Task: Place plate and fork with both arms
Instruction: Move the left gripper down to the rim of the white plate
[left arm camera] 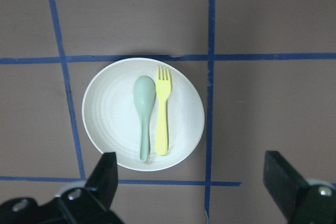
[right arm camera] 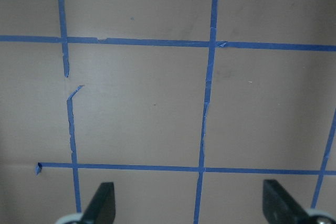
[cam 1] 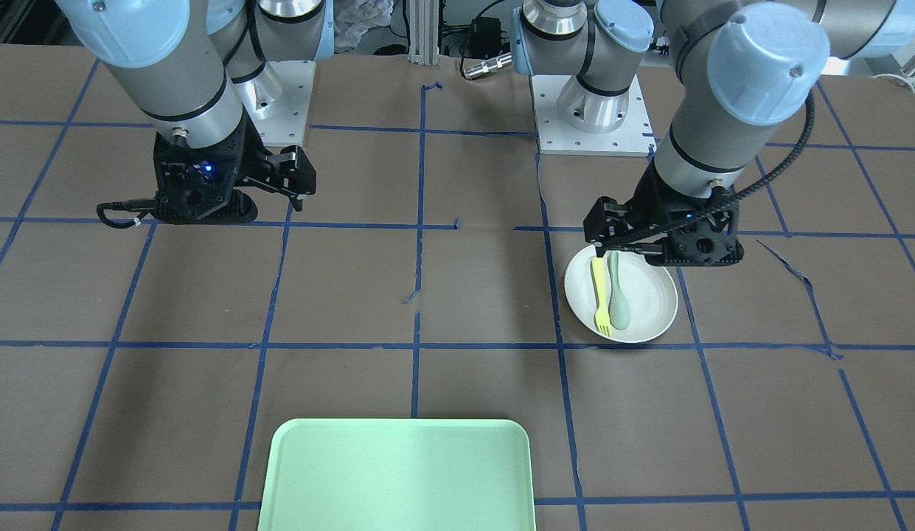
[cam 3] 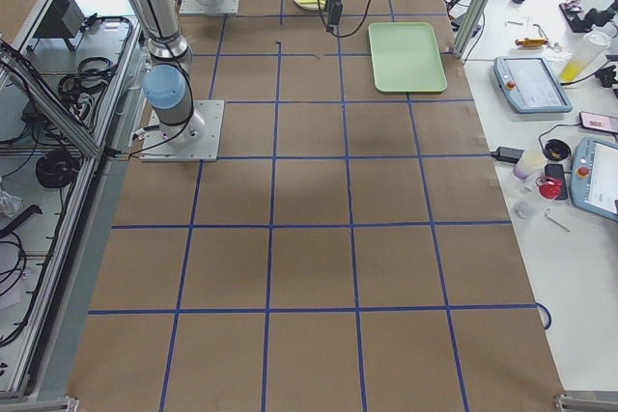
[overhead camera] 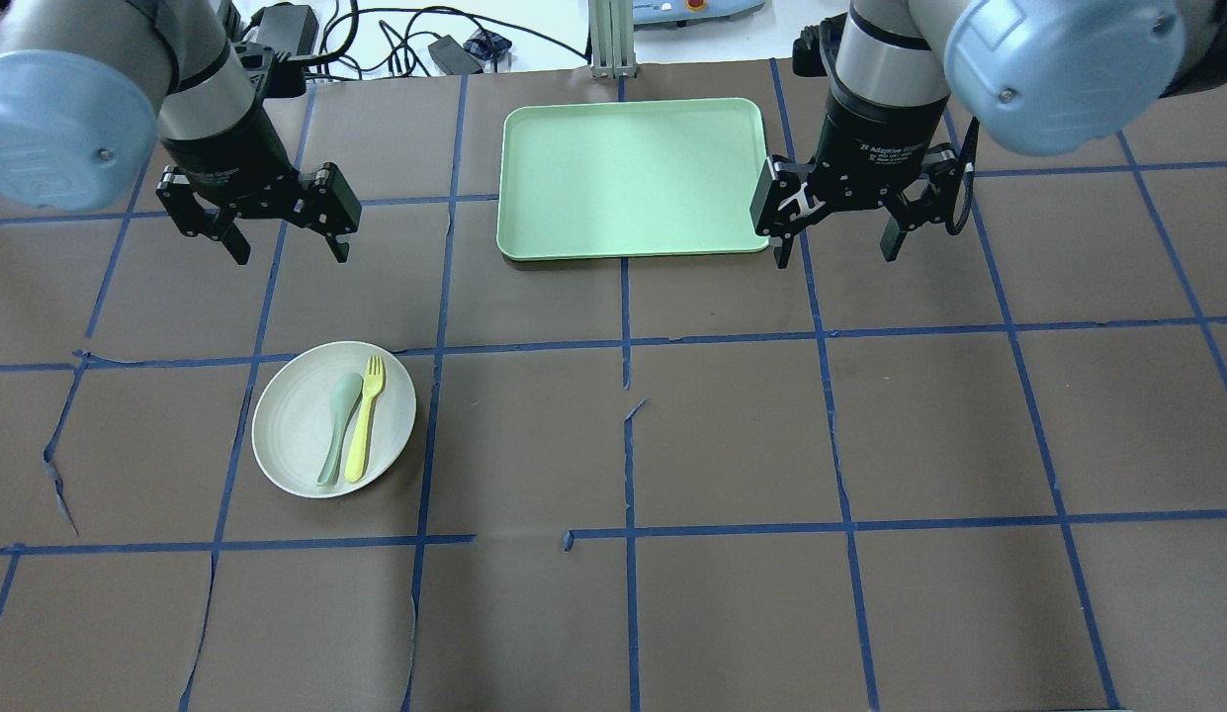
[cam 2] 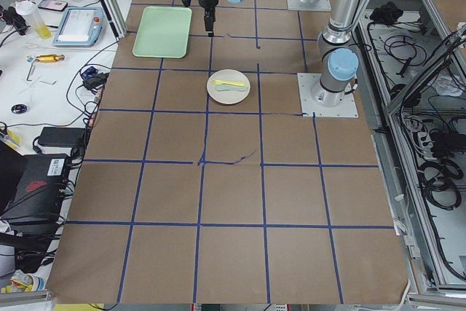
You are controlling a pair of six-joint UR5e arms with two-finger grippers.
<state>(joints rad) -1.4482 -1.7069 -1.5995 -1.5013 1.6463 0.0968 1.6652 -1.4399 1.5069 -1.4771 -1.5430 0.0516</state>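
Table [overhead camera: 929, 435], brown with a blue tape grid, fills every view. Both arms [overhead camera: 203, 94] point wrists-down. The left gripper [overhead camera: 290, 247] hangs above the plate [overhead camera: 297, 425] and the right gripper [overhead camera: 833, 255] over taped table, jaws of both spread wide, gripping nothing. Tray [overhead camera: 633, 178]: cut off at the front view's bottom edge, whole from overhead. The plate rests on the table at the robot's left. Its robot-side rim hides behind the left gripper from the front, though the wrist view shows it whole. Fork [overhead camera: 364, 420] lies on it beside the spoon [overhead camera: 338, 425].
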